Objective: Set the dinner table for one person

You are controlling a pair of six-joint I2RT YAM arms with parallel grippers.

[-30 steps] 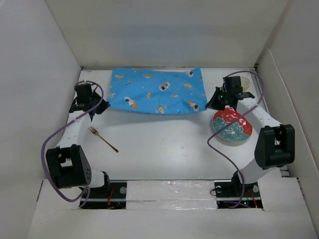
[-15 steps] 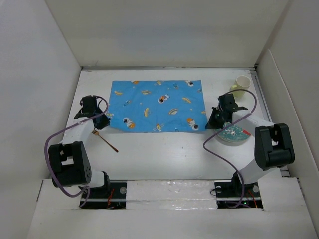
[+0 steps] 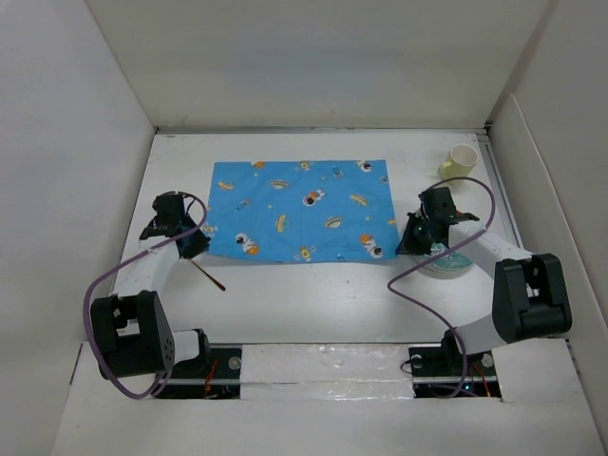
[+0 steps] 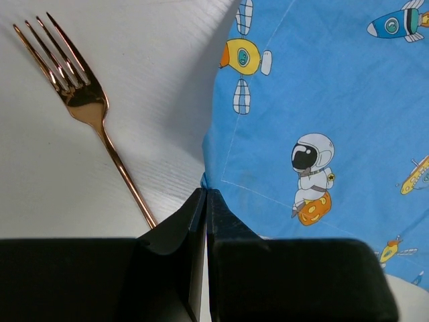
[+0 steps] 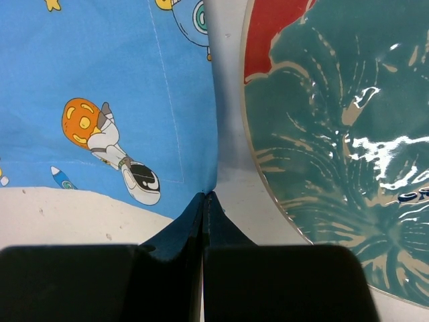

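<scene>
Now, corners to be laid flat

The dinner table (image 3: 313, 285) fills mid-frame overhead, the blue cloth (image 3: 300, 210) spread on it. Its lower corners are clamped by left gripper (image 4: 206, 191) and right gripper (image 5: 204, 196). Release should be made together, clear of fork (image 4: 100, 121) and plate (image 5: 335, 168).

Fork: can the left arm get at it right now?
Probably, but not yet: the left gripper is shut on the cloth corner. The fork lies uncovered on the table beside it.
</scene>
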